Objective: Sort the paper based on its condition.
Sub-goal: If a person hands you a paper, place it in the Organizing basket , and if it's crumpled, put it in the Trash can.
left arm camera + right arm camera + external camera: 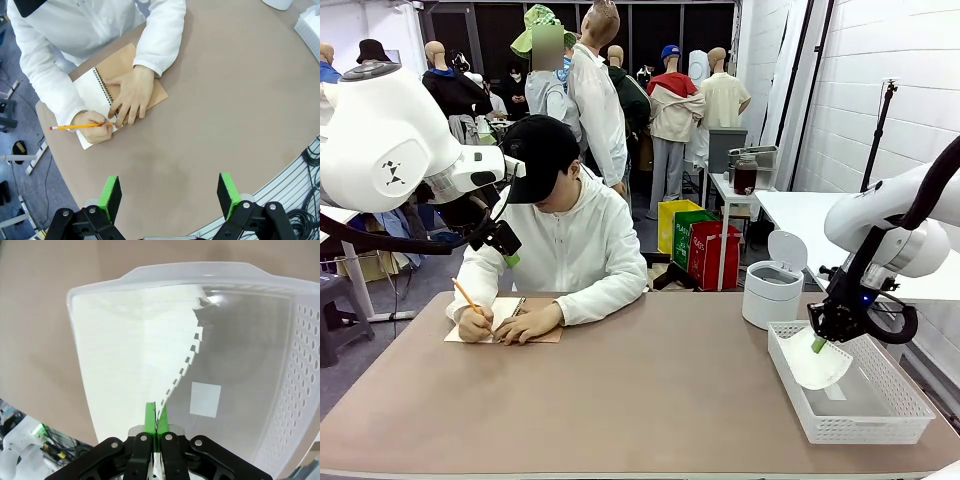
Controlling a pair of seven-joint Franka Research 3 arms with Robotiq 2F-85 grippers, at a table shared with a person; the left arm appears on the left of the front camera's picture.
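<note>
Front view. My right arm bends down at the wrist above the left end of the white mesh basket [868, 428]. My right gripper [817, 343] slants down, pinched on the top edge of a sheet of paper [814, 368]. The sheet hangs curved from the gripper, with its lower part inside the basket. Well apart from the basket, at the table's [620, 400] other side, my left arm is raised, and my left gripper [508, 252] slants down beside the person's shoulder.

Left wrist view. My left gripper's fingers [110, 197] stand wide apart with nothing between them, high over the bare table. A corner of the basket lies at the upper right edge. Far from it, the person presses one hand [131, 99] on a spiral notebook [95, 89] and writes with a pencil [80, 126].

Right wrist view. My right gripper's green pads are shut tight on the paper's edge. The sheet falls away into the basket along its left wall, its ragged perforated edge toward the middle. A small white label [205, 400] lies on the basket's floor, just beside that edge.
</note>
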